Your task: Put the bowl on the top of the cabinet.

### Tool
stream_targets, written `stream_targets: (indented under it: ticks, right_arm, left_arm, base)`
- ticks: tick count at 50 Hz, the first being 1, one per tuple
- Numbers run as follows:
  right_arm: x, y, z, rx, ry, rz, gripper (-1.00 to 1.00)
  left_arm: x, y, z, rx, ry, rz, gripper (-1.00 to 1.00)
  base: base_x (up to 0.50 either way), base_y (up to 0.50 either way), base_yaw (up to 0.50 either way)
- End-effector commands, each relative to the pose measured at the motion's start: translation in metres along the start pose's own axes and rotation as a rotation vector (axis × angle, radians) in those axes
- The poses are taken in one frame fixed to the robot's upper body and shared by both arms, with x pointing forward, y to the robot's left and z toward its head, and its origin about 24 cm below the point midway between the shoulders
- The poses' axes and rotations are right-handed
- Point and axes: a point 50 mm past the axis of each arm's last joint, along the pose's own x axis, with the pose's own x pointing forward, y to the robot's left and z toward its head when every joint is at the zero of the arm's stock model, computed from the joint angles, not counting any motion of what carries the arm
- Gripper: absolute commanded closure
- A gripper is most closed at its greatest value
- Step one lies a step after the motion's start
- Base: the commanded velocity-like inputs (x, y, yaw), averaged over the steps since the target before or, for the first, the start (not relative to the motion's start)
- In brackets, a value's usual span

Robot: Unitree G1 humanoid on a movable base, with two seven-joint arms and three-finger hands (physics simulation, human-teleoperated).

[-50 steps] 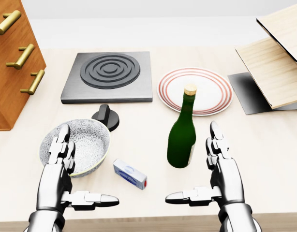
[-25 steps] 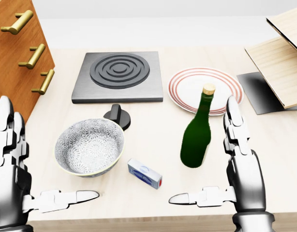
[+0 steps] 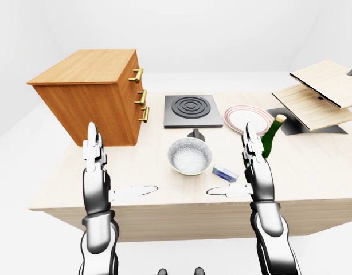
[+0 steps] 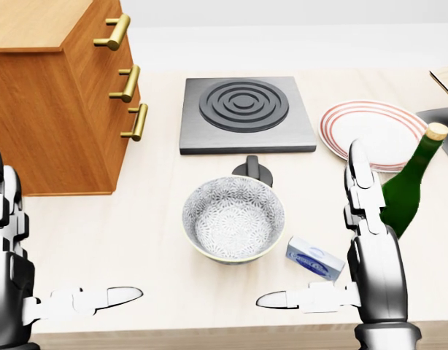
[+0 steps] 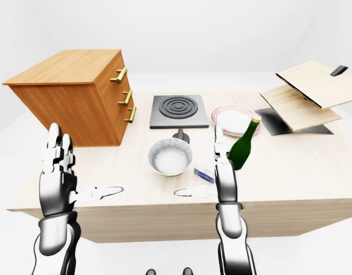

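A grey patterned bowl (image 4: 233,219) stands upright on the light wooden table (image 4: 136,226), at the lower middle of the head view. The wooden cabinet (image 4: 49,95) with three brass handles stands at the upper left; its flat top (image 3: 84,66) shows bare in the left-eye view. My left hand (image 4: 60,233) is open and empty at the lower left, well left of the bowl. My right hand (image 4: 319,240) is open and empty at the lower right, just right of the bowl and touching nothing.
A black hotplate (image 4: 246,109) with a knob (image 4: 252,170) lies above the bowl. A red-rimmed plate (image 4: 362,131), a green bottle (image 4: 410,189) and a small blue-white box (image 4: 315,257) stand to the right. Wooden boards (image 3: 319,94) lie at the far right.
The camera has moved left, so the whole picture shifts right and more of the cabinet shows. My left hand has moved from in front of the bowl and now stands far to its left.
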Motion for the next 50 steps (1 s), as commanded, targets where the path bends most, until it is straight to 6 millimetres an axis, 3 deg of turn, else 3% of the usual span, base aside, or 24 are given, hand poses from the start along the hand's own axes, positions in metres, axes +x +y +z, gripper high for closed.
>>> stream_targets:
  ticks: [1,50]
  right_arm:
    - [-0.0004,0.0,0.0015,-0.004,-0.005,-0.002,-1.0]
    - [-0.0008,0.0001,-0.0036,0.004,0.016,-0.001,-1.0]
  left_arm:
    - [-0.0002,0.0008,0.0006,0.004,-0.002,0.005,-1.0]
    - [-0.0002,-0.0008,-0.0001,0.002,0.001,-0.004,-1.0]
  base:
    - [0.0,0.5,0.0]
    - [0.0,0.5,0.0]
